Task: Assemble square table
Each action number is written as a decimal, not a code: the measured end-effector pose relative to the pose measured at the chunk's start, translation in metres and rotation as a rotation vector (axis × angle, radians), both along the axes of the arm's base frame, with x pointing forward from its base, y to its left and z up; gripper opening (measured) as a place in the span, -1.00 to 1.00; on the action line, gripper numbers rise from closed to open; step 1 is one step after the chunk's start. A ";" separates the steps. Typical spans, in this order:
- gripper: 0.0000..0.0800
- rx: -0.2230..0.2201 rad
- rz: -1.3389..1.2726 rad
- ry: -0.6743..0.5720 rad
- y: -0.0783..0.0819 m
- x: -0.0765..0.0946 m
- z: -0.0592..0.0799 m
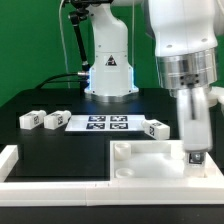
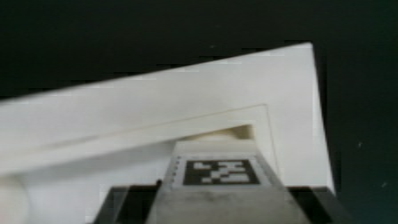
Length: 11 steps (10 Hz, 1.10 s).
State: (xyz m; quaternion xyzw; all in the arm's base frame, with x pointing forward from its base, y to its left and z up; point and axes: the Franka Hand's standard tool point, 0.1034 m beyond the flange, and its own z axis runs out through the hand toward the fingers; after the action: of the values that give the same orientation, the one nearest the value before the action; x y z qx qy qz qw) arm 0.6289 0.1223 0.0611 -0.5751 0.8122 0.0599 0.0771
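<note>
- The gripper (image 1: pixel 196 154) points straight down over the near edge of the bench, towards the end on the exterior view's right. Its two fingers (image 2: pixel 135 205) are drawn in to a narrow gap and clamped on a leg (image 2: pixel 222 168).
- The leg is a small white block with a black-and-white tag facing the wrist camera. A dark finger presses it from either side. In the exterior view the fingers hide only part of it.
- Just under the leg lies the slab (image 1: pixel 150 163), recessed face up. The leg sits over a corner socket (image 2: pixel 235 130) of the slab. I cannot tell whether it touches the socket.
- The slab lies flat at the near edge of the bench, in the corner on the exterior view's right. It rests against the low white wall (image 1: pixel 50 186) that runs along that edge.
- Beyond the slab, mid-bench, the marker board (image 1: pixel 100 123) lies flat.
- A single leg (image 1: pixel 157 128) lies just beside the board's end on the exterior view's right.
- A pair of legs (image 1: pixel 57 120) lies near the board's other end, side by side.
- The arm's base (image 1: pixel 108 65) stands at the far edge of the bench.
</note>
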 end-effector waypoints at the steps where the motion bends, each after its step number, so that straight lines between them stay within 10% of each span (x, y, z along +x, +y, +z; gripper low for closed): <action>1: -0.26 0.000 -0.011 -0.005 0.001 0.000 0.000; 4: -0.06 -0.009 -0.069 -0.009 0.002 0.000 -0.001; 6: 0.55 -0.010 -0.064 -0.009 0.002 0.000 -0.002; 9: 0.62 -0.010 -0.050 -0.013 0.004 0.000 -0.001; 11: 0.62 0.009 -0.019 -0.041 0.007 -0.001 0.037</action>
State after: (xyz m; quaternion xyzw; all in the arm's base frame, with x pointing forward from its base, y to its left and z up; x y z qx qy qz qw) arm 0.6279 0.1296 0.0981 -0.5681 0.8157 0.0512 0.0967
